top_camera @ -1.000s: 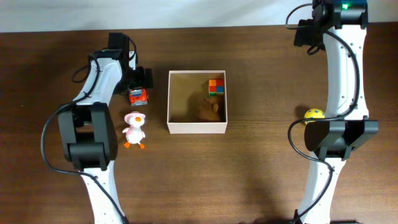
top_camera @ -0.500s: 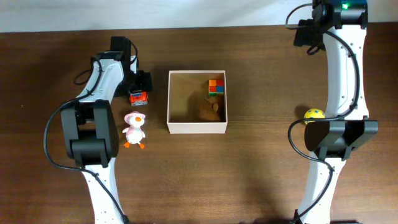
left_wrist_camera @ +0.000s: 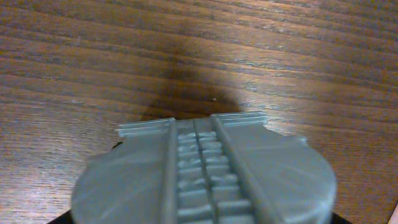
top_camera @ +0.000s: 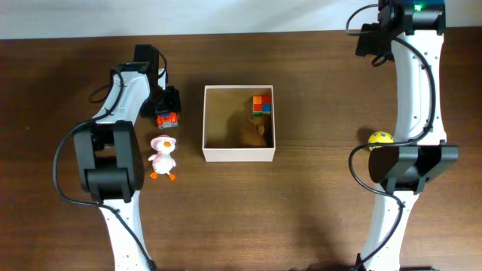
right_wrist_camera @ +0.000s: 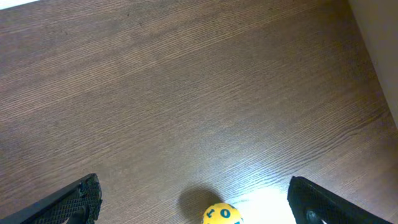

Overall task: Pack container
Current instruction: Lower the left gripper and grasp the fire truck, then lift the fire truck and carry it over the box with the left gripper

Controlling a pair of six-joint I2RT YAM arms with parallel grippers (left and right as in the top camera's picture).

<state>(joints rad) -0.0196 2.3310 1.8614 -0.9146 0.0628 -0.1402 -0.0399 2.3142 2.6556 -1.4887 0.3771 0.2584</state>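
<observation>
The container point(top_camera: 215, 152) is a square cream-walled box with a tan inside, in the middle of the table. In it lie a multicoloured cube point(top_camera: 261, 103) and a brown toy point(top_camera: 254, 133). My left gripper point(top_camera: 168, 100) is right over a red toy truck point(top_camera: 167, 119) left of the container. In the left wrist view a grey ribbed part of the truck point(left_wrist_camera: 205, 174) fills the lower frame and hides the fingers. My right gripper point(right_wrist_camera: 199, 200) is open high over the table, and a yellow ball point(right_wrist_camera: 222, 214) lies on the table well below its fingers; the ball also shows in the overhead view point(top_camera: 380, 138).
A white and pink duck toy point(top_camera: 161, 158) stands on the table below the truck, left of the container's front corner. The right arm point(top_camera: 414, 90) spans the table's right side. The table's right edge point(right_wrist_camera: 379, 43) shows in the right wrist view.
My left gripper has shifted slightly down toward the truck, and now sits closer over it. The truck has barely moved. The right arm has not moved.
</observation>
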